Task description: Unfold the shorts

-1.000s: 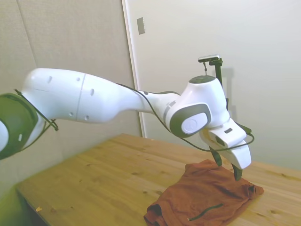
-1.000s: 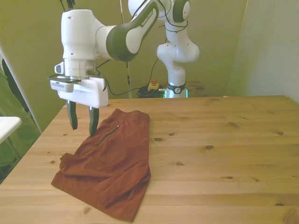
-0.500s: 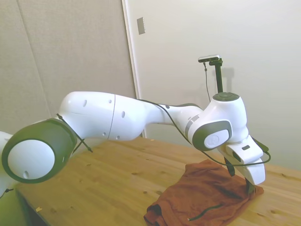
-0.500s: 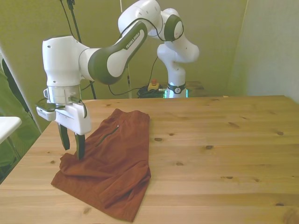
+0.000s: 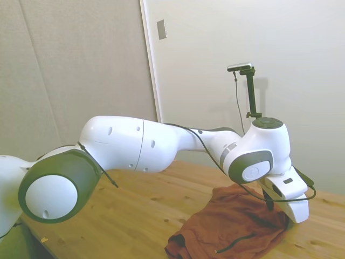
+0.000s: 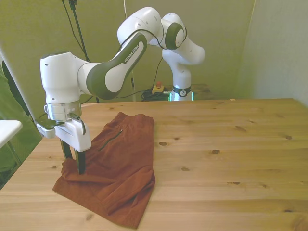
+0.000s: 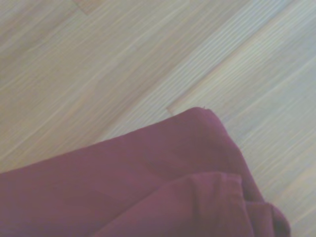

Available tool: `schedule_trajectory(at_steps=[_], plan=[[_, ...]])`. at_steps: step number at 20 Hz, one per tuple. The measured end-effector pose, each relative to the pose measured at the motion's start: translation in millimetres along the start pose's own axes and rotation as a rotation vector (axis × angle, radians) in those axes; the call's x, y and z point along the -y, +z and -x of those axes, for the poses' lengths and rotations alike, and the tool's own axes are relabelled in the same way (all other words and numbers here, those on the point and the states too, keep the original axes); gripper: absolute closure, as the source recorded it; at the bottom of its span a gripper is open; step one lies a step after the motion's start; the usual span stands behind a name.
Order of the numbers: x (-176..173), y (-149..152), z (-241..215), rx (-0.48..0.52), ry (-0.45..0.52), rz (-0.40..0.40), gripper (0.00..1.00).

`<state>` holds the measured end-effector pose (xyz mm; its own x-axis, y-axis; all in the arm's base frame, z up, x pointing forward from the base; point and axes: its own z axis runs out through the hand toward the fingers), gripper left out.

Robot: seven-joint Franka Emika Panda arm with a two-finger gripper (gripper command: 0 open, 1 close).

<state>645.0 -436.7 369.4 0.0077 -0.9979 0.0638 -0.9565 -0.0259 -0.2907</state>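
Observation:
The rust-orange shorts [image 6: 120, 168] lie folded on the wooden table [image 6: 231, 144] toward the front view's left, with a dark zip pocket [image 6: 111, 139] facing up. In the side view the shorts [image 5: 232, 226] spread out below the arm. My gripper [image 6: 72, 161] is open and low, its fingertips down at the bunched corner of the cloth on the front view's left; one finger [image 6: 81, 162] stands on the fabric, the other by its edge. The side view shows the gripper [image 5: 280, 213] over the far corner. A folded corner of the shorts [image 7: 148, 187] on bare wood fills the wrist view.
The table's edge on the front view's left runs close beside the gripper. A white surface [image 6: 7, 127] sits off that edge. The wide stretch of table on the front view's right holds bare wood [image 6: 240, 159].
The gripper has moved from above the zip-pocket end toward the camera in the front view and dropped down to the shorts' bunched corner. It stayed open. The shorts have not moved.

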Motion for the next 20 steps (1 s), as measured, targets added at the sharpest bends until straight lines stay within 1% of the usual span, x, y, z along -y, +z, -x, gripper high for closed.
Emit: schedule_trajectory(at_steps=[14, 18, 20], plan=[[2.2, 4.4, 4.0, 0.032, -0.007, -0.018, 1.00], [0.7, -4.2, -0.1, 0.045, -0.025, -0.031, 1.00], [2.8, -14.5, 1.7, 0.045, -0.050, -0.041, 1.00]])
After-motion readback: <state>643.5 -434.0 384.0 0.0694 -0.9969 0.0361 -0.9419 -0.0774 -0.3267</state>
